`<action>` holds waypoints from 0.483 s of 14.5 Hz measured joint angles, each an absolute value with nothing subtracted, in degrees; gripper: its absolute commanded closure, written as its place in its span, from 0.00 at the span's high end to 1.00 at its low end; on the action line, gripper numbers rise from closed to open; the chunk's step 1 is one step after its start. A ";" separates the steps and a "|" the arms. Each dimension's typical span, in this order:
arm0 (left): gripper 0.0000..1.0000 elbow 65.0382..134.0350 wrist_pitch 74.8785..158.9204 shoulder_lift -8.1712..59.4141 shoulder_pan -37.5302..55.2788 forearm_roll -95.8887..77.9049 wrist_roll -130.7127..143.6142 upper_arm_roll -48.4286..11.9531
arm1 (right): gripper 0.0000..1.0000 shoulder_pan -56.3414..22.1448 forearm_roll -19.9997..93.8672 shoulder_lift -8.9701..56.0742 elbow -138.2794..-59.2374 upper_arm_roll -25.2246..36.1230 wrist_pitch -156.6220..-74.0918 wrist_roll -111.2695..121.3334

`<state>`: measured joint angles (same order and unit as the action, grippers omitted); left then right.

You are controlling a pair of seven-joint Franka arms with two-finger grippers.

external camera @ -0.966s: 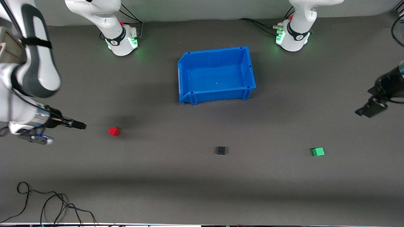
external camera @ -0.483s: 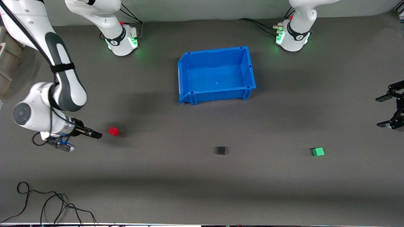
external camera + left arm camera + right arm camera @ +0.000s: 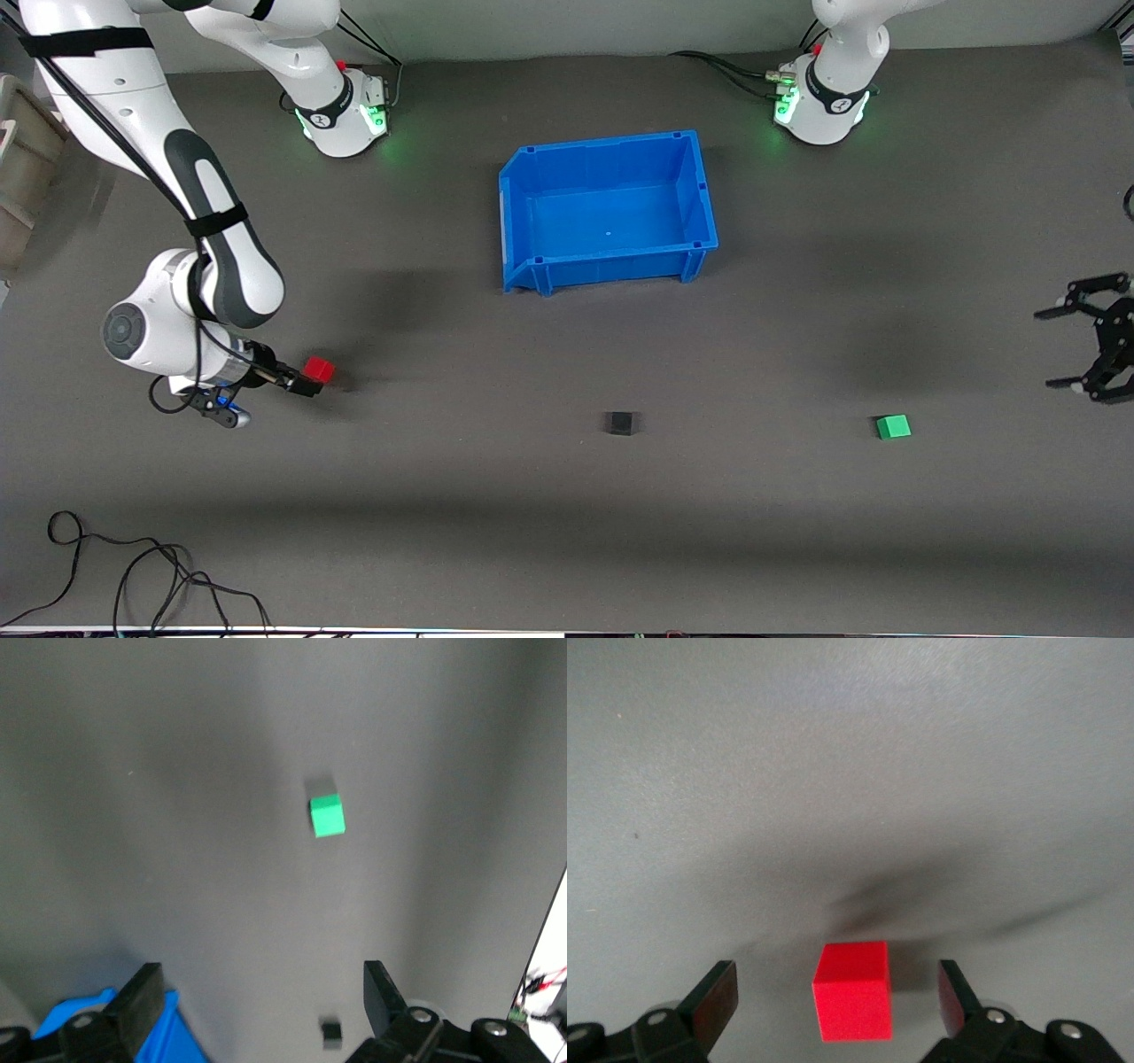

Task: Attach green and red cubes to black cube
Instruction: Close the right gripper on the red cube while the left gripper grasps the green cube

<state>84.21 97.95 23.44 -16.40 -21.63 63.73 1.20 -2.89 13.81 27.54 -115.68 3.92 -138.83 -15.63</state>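
Red cube sits untouched between the wide-open right end effector; left end effector hangs open

A bright red cube, a bright green cube and a black cube are being shown on a plain dark grey mat. A blue bin is being shown too.
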 measured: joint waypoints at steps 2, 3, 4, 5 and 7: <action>1.00 84.62 102.36 27.33 -16.38 -21.71 63.85 1.01 | 1.00 -3.78 13.82 28.48 -116.75 3.91 -141.17 -15.67; 1.00 85.24 104.97 29.09 -16.29 -21.86 63.88 0.73 | 1.00 -4.11 13.83 28.93 -117.07 3.91 -141.93 -15.70; 1.00 86.11 108.13 30.79 -16.15 -22.52 63.95 0.37 | 1.00 -4.27 13.83 29.27 -117.18 3.91 -142.19 -15.71; 1.00 87.09 110.96 31.87 -16.03 -23.92 64.02 0.16 | 0.99 -4.26 13.83 29.43 -117.21 3.92 -142.40 -15.71; 1.00 89.58 116.87 33.44 -15.92 -27.48 64.03 -0.02 | 0.96 -4.24 13.84 29.64 -117.46 3.93 -143.14 -15.71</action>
